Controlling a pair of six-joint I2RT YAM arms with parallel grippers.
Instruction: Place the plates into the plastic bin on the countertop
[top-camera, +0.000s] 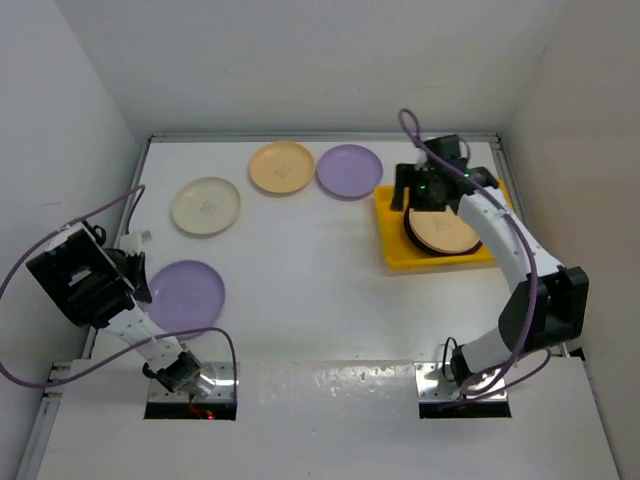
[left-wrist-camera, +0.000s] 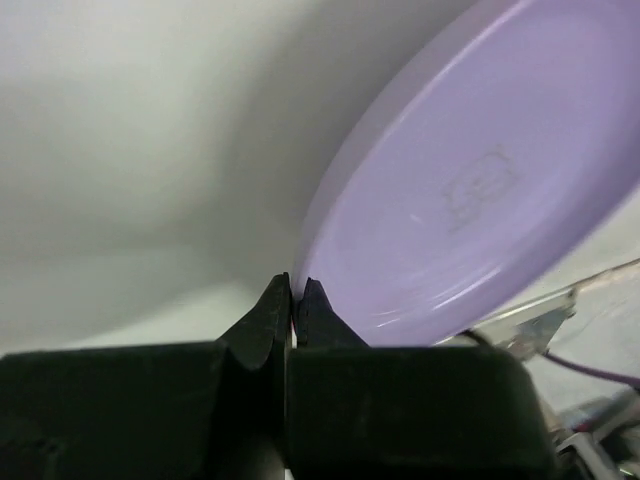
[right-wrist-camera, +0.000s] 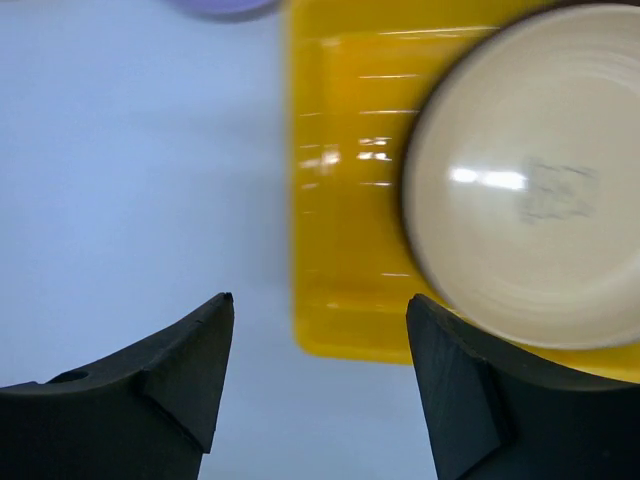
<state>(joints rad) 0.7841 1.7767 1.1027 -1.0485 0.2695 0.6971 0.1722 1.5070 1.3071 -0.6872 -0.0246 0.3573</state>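
Left gripper (left-wrist-camera: 292, 292) pinched tight on lavender plate (left-wrist-camera: 480, 200) rim. Probably light, stiff, slick. Best held deeper on rim, may pivot.

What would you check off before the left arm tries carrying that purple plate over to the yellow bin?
1. Left fingers shut on the rim of the near lavender plate: ok, the rim runs into the seam between them.
2. That plate lifted off the countertop: cannot tell.
3. Right fingers open and empty: ok.
4. Room in the yellow bin: ok, bare floor shows beside the dark-rimmed plate.
5. Right arm out of the way: not ok, it hovers over the bin.
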